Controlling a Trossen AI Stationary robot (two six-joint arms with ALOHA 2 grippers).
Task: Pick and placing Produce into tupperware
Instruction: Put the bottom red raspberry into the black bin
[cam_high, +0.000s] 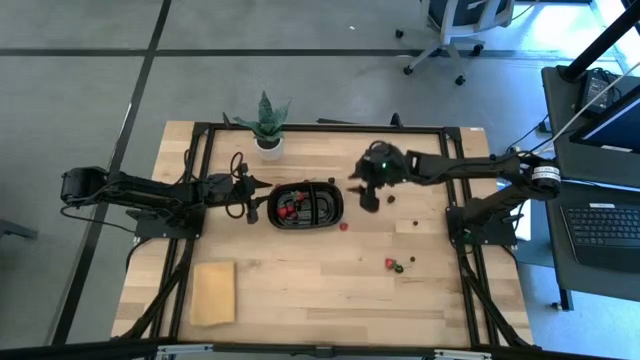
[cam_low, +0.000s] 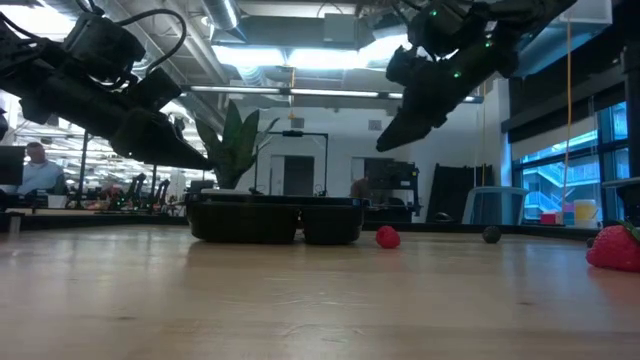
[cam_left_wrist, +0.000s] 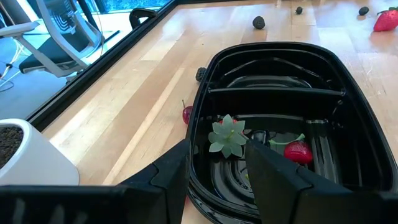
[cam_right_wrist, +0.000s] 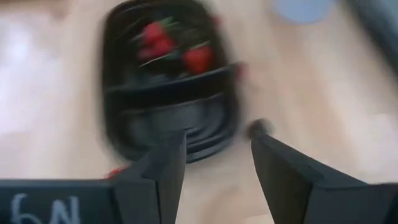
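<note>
The black two-compartment tupperware (cam_high: 335, 205) sits mid-table, resting flat on its base (cam_low: 270, 225). Its left compartment holds red produce: strawberries and a loose green leafy cap (cam_left_wrist: 227, 137). More pieces lie on the wood: a red one (cam_high: 343, 226) by the tray's near right corner, a red and green cluster (cam_high: 392, 264), and a dark berry (cam_high: 413, 222). My left gripper (cam_left_wrist: 219, 148) hovers open over the tray's left end, above the rim. My right gripper (cam_high: 368, 200) hangs open in the air just right of the tray (cam_right_wrist: 112, 87), with nothing between its fingers.
A potted plant (cam_high: 268, 125) stands behind the tray at the far edge. A flat tan block (cam_high: 213, 292) lies near the front left. A small red fruit (cam_left_wrist: 187, 114) and a dark berry (cam_left_wrist: 201, 74) lie on the far side of the tray. A laptop (cam_high: 610, 225) sits off the table's right.
</note>
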